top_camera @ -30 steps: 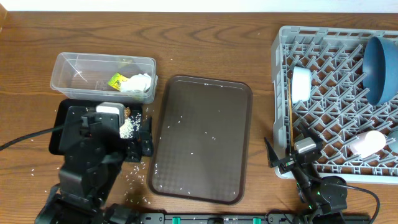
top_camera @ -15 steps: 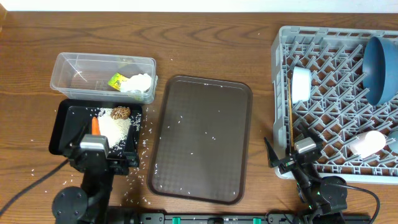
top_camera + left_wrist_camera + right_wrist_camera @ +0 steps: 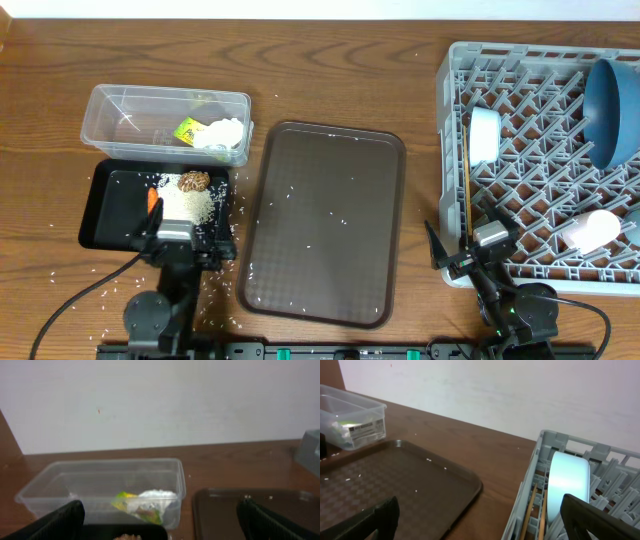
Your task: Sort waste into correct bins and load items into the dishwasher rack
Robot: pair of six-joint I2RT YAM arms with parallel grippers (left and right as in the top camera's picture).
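The clear tub (image 3: 120,105) holds the yellow-green wrapper (image 3: 186,129) and the white tissue (image 3: 224,132). The black tray (image 3: 105,210) holds the carrot (image 3: 152,200), the brown lump (image 3: 194,181) and a pile of rice (image 3: 188,203). The grey rack (image 3: 530,165) holds the blue dish (image 3: 612,95), the white bowl (image 3: 484,133) on its side, a white cup (image 3: 590,230) and the chopsticks (image 3: 467,195). My left gripper (image 3: 177,243) is open and empty at the black tray's front edge. My right gripper (image 3: 468,258) is open and empty at the rack's front left corner.
The brown serving tray (image 3: 325,220) lies in the middle with scattered rice grains on it. More loose rice (image 3: 215,282) lies on the table by the black tray. The left wrist view shows the tub (image 3: 95,480); the right wrist view shows the bowl (image 3: 567,482).
My left arm has pulled back from over the black tray toward the front edge, uncovering the carrot, lump and rice on it. The right arm has not moved.
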